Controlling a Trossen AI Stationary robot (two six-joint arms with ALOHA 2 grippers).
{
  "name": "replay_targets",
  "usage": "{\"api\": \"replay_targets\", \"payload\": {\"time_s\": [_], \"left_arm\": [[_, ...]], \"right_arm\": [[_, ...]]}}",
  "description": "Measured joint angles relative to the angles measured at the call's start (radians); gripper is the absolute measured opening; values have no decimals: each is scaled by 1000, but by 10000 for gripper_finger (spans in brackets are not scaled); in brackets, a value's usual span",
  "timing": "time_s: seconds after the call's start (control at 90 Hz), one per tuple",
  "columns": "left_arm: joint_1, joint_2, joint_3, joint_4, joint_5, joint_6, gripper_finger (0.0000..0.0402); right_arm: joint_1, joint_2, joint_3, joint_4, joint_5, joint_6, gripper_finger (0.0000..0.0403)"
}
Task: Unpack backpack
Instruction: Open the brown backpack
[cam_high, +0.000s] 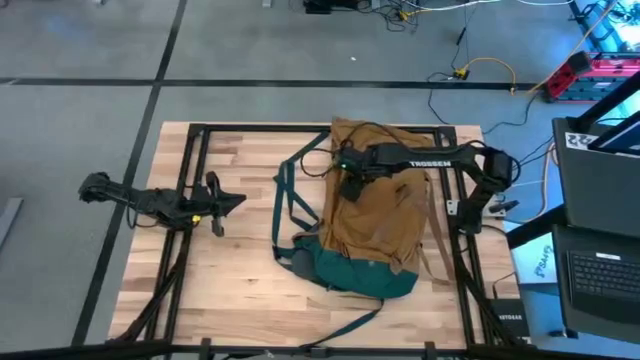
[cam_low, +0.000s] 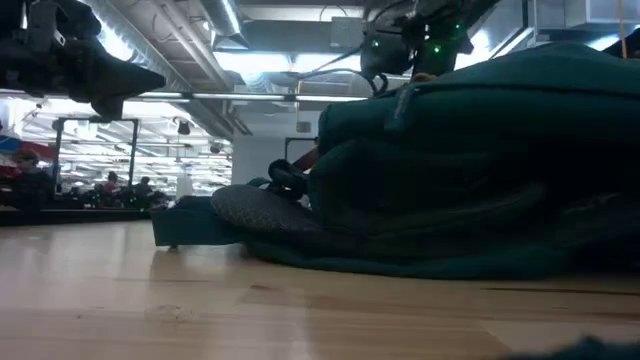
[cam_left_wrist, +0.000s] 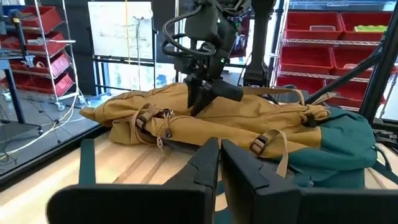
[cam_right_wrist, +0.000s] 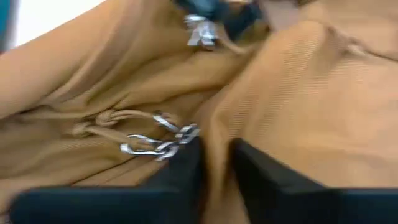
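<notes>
Item: large soft tan-brown fabric backpack (cam_high: 378, 205) with dark teal-green base and straps. It lies flat on the pale wooden slatted table (cam_high: 240, 290), directly under the right pincer, its teal base toward the table's near edge and its tan top at the far edge.

Right pincer (cam_high: 352, 183): reaching over the pack's upper half, tips down on the tan cloth. In the right wrist view the two dark fingers stand a narrow gap apart with a ridge of tan fabric between them. Whether they are clamped on it cannot be told. A tan cord with small metal clips (cam_right_wrist: 158, 140) lies just beside the tips.

Left pincer (cam_high: 222, 203): waiting well apart from the pack, above bare wood, fingers nearly together on nothing.

Progress, as judged: early. No contents lie on the table, and no grey lining or open mouth shows. Opening the top and lifting everything out is left to do.
</notes>
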Motion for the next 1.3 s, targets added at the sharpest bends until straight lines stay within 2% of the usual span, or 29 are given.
{"api": "replay_targets", "payload": {"time_s": [0.044,0.422,0.556,0.833,0.978,1.156,1.3], "left_arm": [[0,2,0,0,6,0,4],[0,6,0,0,17,0,4],[0,6,0,0,17,-2,4],[0,5,0,0,17,-3,4],[0,5,0,0,15,-3,4],[0,5,0,0,14,-3,4],[0,5,0,0,13,-11,4]], "right_arm": [[0,0,0,13,-14,-11,13],[2,1,-2,308,-208,-84,0],[2,1,2,342,-219,-112,1],[10,1,2,334,-245,-110,41],[34,1,2,330,-206,-111,120],[69,1,2,329,-56,-113,230],[66,1,1,317,-29,-105,286]]}}
